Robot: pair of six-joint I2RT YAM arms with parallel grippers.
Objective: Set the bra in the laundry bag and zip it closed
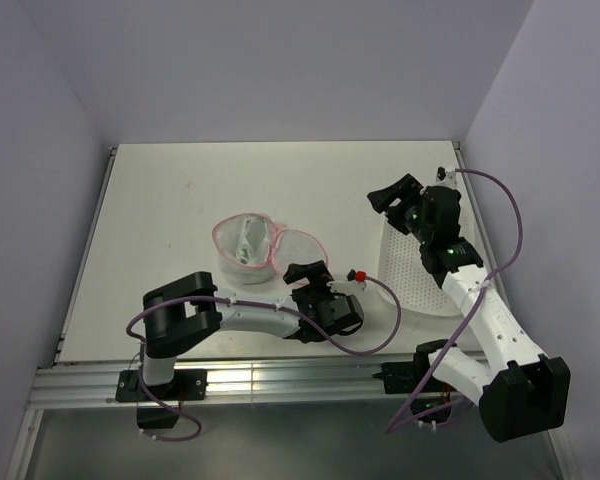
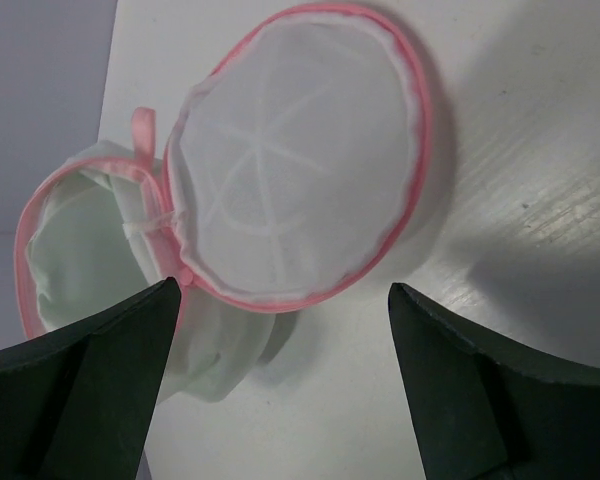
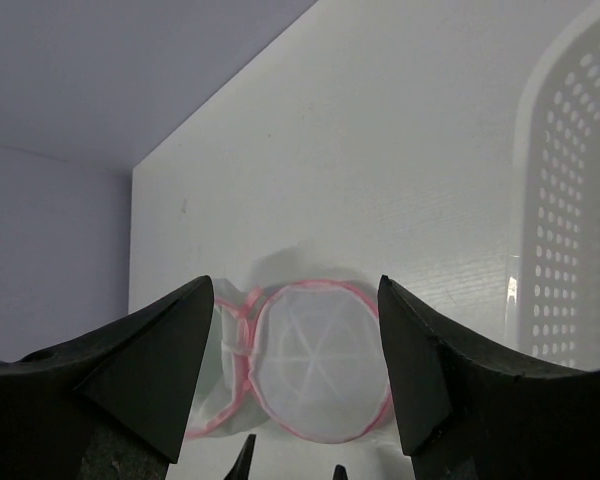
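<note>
Now the laundry bag (image 1: 298, 250) is lying open near the middle of the worktop (image 1: 160, 200), with the bra (image 2: 70, 250) sitting in the half toward the left edge. Both are looking soft, light and floppy, so I'd judge the firmer pink rim the best place to pinch. The left gripper (image 2: 282, 290) is hovering beside the empty half, fingers spread wide and holding nothing. The right gripper (image 3: 295, 285), also gaping and empty, is hanging by the basket (image 1: 420, 280) at the right edge. The zipper pull and the straps are not showing clearly.
</note>
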